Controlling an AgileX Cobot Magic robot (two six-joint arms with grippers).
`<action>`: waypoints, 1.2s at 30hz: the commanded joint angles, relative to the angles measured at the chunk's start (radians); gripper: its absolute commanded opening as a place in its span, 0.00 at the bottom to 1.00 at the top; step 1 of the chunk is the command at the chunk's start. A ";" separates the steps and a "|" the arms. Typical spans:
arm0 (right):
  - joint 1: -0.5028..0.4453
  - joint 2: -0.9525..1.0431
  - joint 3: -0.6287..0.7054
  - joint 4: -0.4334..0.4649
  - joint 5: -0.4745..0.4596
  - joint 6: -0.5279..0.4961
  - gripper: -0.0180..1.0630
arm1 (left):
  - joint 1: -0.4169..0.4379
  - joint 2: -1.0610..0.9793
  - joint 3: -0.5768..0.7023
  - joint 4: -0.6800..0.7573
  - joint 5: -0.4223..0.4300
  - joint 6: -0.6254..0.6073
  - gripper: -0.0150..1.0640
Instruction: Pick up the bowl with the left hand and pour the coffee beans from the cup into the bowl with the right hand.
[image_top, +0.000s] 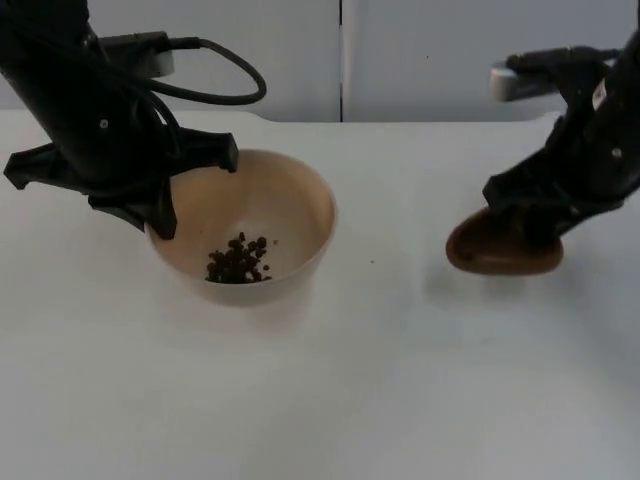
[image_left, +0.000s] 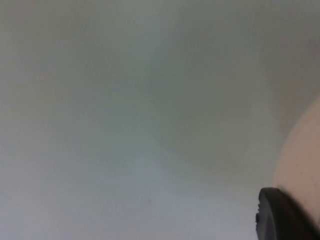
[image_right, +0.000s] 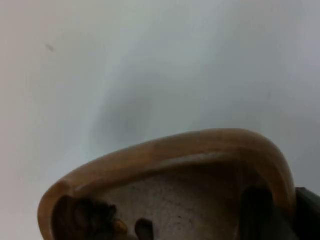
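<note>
Left claw (image_top: 160, 195) pinching bowl (image_top: 290, 215) rim; beans (image_top: 238, 260) inside; right claw (image_top: 535, 215) pinching cup (image_top: 500, 255), well right of bowl, near tabletop (image_top: 400, 380).

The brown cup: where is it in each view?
Top view: brown cup at the table's right side, under the right gripper.
Left wrist view: not in it.
Right wrist view: its tan rim up close.
Shared landmark: the white table.
</note>
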 joint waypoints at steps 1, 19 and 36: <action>-0.010 -0.010 0.051 0.001 -0.067 0.026 0.02 | 0.003 -0.002 -0.003 0.017 -0.025 -0.004 0.01; -0.022 -0.008 0.219 -0.001 -0.182 0.104 0.02 | 0.003 0.130 -0.003 0.040 -0.062 0.029 0.01; -0.020 0.030 0.219 0.002 -0.180 0.111 0.02 | 0.003 0.158 -0.003 0.042 -0.077 0.055 0.01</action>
